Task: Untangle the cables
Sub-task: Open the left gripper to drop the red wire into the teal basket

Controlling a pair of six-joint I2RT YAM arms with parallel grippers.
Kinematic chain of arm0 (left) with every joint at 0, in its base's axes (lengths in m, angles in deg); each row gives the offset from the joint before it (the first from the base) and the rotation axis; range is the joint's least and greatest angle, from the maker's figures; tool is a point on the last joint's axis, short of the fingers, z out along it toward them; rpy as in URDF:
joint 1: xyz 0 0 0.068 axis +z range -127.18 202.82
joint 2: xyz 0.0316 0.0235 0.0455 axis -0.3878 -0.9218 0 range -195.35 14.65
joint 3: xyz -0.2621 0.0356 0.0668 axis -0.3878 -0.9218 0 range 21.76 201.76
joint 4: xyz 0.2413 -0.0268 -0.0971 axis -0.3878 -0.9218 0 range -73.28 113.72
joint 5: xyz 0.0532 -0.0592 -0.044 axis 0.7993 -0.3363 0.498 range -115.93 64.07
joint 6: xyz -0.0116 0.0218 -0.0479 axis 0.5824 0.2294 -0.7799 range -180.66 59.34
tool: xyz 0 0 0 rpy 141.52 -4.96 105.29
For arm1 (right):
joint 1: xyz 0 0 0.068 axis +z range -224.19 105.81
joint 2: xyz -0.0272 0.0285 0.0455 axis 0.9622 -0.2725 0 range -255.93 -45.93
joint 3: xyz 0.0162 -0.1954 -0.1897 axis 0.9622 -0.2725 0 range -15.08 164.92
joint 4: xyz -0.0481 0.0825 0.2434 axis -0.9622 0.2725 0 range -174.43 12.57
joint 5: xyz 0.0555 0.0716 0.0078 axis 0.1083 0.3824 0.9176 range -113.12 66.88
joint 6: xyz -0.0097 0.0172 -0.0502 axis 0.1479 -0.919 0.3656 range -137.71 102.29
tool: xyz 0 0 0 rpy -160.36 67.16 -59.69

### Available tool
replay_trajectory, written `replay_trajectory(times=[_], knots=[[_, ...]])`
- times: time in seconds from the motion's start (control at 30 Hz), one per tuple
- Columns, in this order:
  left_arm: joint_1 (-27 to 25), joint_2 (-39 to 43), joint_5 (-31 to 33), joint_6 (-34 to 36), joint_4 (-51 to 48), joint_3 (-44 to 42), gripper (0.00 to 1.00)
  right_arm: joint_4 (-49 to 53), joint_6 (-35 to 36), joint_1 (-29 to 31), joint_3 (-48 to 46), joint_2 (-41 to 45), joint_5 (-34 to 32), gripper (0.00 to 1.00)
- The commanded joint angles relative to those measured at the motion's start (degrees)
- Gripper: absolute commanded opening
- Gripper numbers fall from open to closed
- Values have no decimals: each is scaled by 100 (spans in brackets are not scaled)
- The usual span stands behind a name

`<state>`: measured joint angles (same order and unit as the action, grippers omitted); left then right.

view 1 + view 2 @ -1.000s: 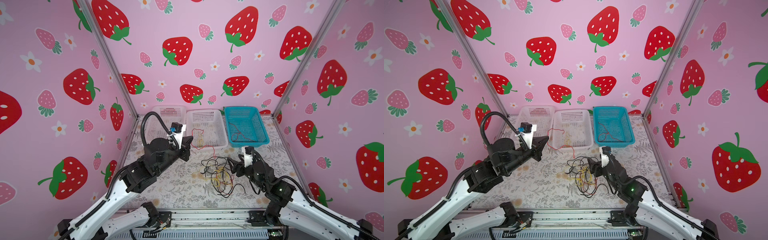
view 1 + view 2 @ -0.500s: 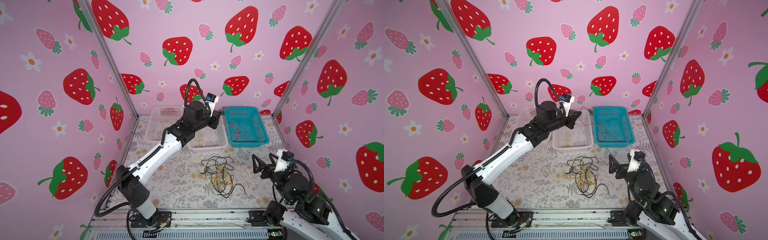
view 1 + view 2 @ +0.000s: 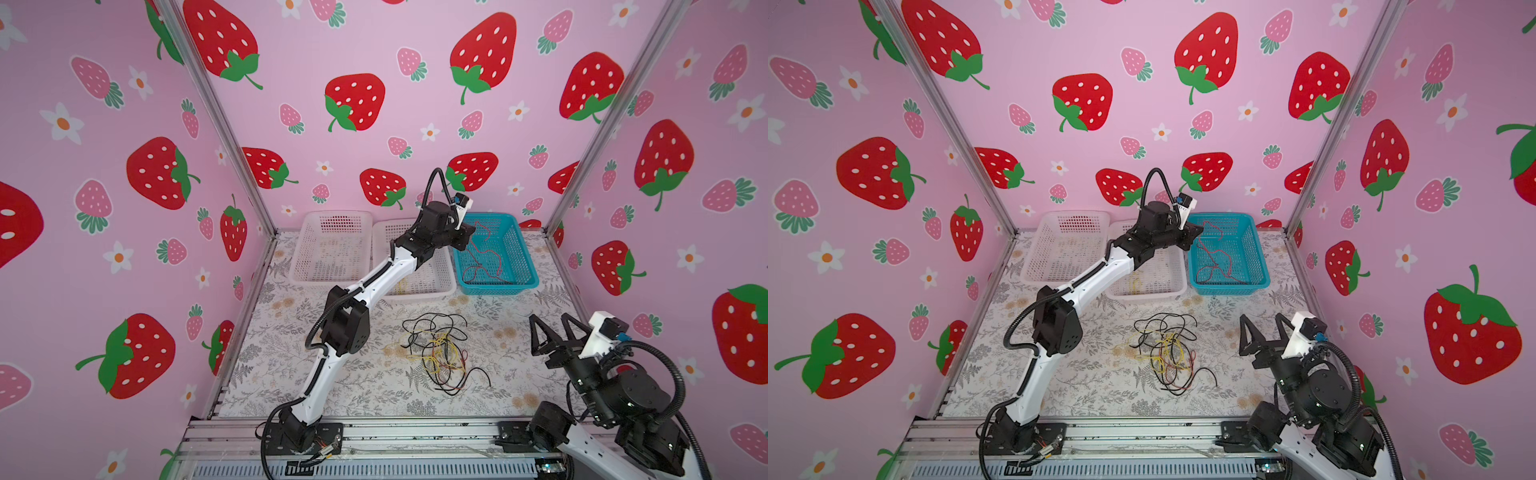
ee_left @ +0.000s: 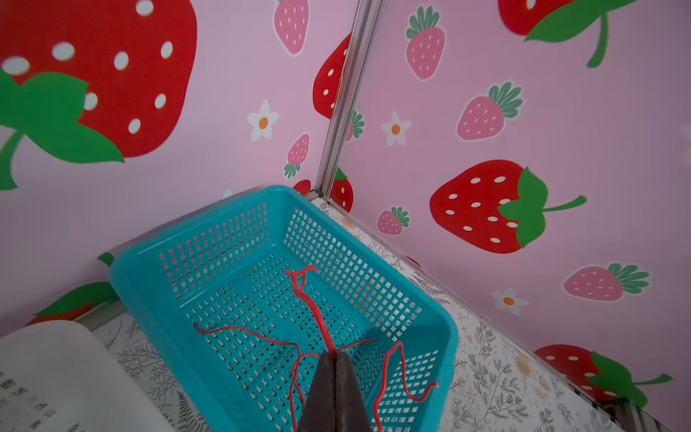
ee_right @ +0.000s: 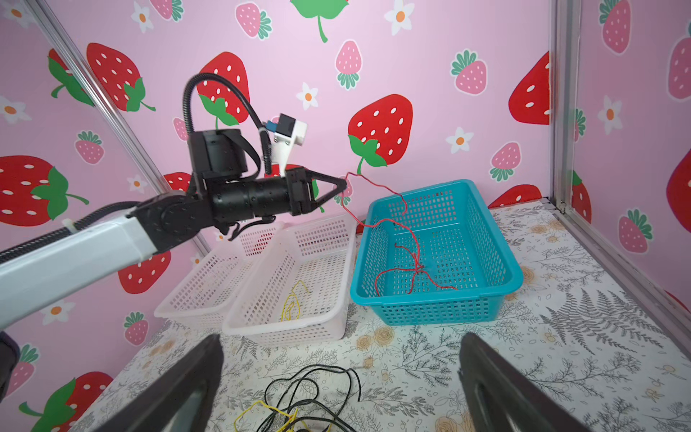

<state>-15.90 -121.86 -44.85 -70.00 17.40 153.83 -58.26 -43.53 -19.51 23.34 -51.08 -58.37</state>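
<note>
Cables (image 3: 436,353): black/yellow/red tangle lies on the floral mat (image 3: 353,374), lower centre in both top views. One red cable (image 4: 317,312) is pinched in the left gripper (image 5: 343,186), jaws clenched on it, over the blue basket (image 3: 498,286) right of centre; its lower end coils inside. Right gripper (image 3: 548,318) spread wide, empty, lower right, well apart from the tangle. Yellow cable (image 5: 291,306) sits in the middle white basket (image 5: 284,331)

Glossy teal plastic basket (image 4: 194,221), white plastic baskets (image 5: 284,331), metal frame posts (image 4: 346,93), smooth red cable (image 4: 317,314)

Lab test booth, strawberry-print walls (image 3: 374,62), aluminium frame (image 3: 233,153)
</note>
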Motion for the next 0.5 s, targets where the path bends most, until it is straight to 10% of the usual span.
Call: replay_trajectory(times=[0.0, 0.23, 0.47], knots=[[-38, -278, -147, -46, 512, 349, 0, -90, 92, -17, -76, 50, 85, 99], [-48, -847, -1, -131, 797, 431, 2, -78, 148, -17, -86, -4, 134, 99], [-44, -746, 8, -129, 811, 414, 38, -69, 165, -18, -108, -96, 114, 99]])
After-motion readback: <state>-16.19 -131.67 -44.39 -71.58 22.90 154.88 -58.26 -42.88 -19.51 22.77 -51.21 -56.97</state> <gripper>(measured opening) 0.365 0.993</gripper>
